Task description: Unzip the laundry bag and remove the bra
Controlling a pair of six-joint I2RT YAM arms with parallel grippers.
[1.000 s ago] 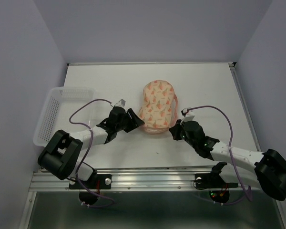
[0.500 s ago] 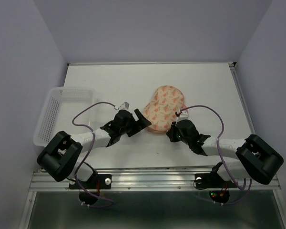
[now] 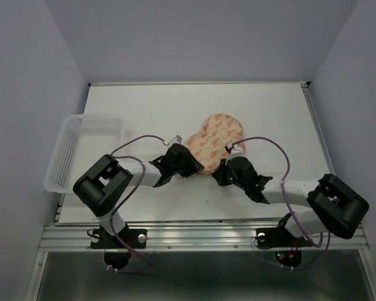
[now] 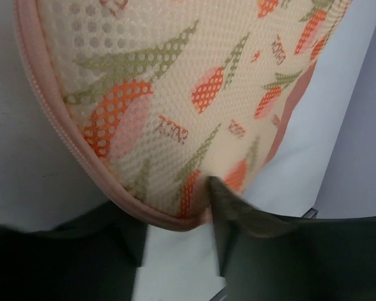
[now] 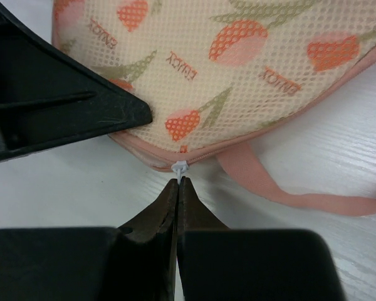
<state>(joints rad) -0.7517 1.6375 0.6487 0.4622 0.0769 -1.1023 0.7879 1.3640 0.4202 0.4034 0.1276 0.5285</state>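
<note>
The peach-pink laundry bag (image 3: pixel 217 137) with orange print lies on the white table, slanting from near left to far right, zipped shut. My left gripper (image 3: pixel 191 164) is at its near end; in the left wrist view the bag's rim (image 4: pixel 175 221) sits between the two fingers, and the right finger (image 4: pixel 235 210) presses into the fabric. My right gripper (image 5: pixel 177 183) is shut, its tips pinching the small white zipper pull (image 5: pixel 180 168) on the pink rim. The pink loop (image 5: pixel 269 185) lies on the table to the right. The bra is hidden.
A clear plastic mesh basket (image 3: pixel 81 147) stands at the table's left edge. The left gripper's finger (image 5: pixel 69 106) lies on the bag just left of the right gripper. The table's near edge and metal rail (image 3: pixel 194 233) run below both arms.
The bag has turned and shifted to the right. My left gripper has moved right onto its near end. My right gripper has moved left, still shut on the zipper pull.
</note>
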